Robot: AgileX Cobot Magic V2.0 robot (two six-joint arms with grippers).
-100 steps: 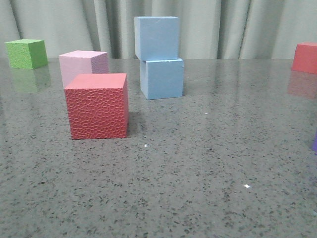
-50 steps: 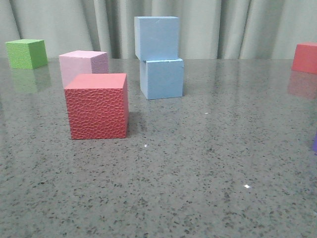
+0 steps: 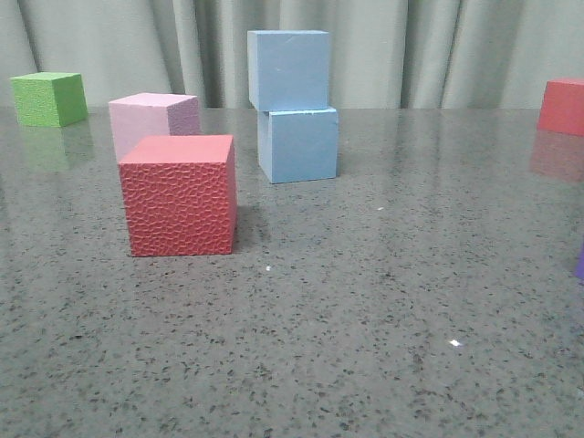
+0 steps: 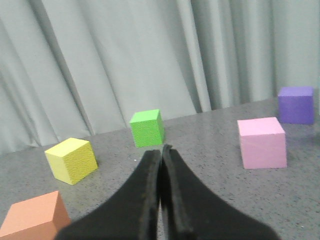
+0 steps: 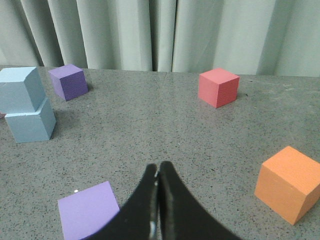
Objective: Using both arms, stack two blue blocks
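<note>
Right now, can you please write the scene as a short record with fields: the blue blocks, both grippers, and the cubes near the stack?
stack: upper blue block rests on lower blue block, slightly offset
left gripper: shut, empty
right gripper: shut, empty
nearby: red textured cube in front of pink cube, left of stack
table: grey speckled

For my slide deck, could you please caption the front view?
Two blue blocks stacked slightly askew on the speckled table, to the right of a red textured cube and pink cube.
</note>
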